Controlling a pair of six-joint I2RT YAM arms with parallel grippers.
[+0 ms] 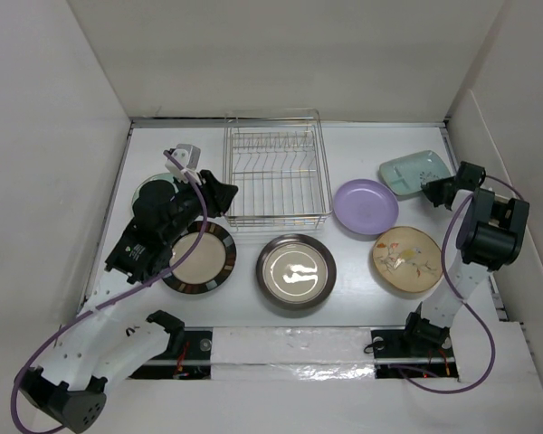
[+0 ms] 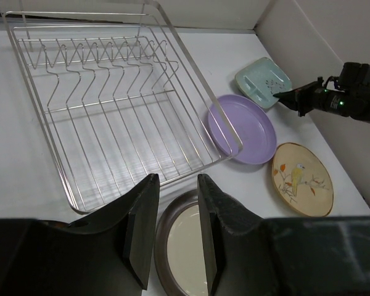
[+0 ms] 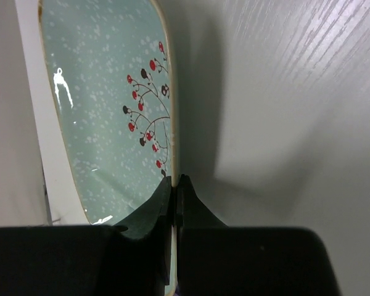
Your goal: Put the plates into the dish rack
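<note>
Mint plate (image 3: 105, 111) rim is pinched by right hand (image 3: 174, 183); left hand (image 2: 176, 185) gapes above brown-rimmed plate (image 2: 182, 246).

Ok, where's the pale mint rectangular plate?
The pale mint rectangular plate sits far right in the top view, beside the lavender round plate, its edge in the right gripper.

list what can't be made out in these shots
- small pale green plate: top view, the left arm covers most of it.
- pale mint plate: right wrist view, cut off by the top edge and the right tool; lifted or resting, unclear.
- round plate below the left tool: left wrist view, the tool and bottom edge hide most; which plate, unclear.
</note>
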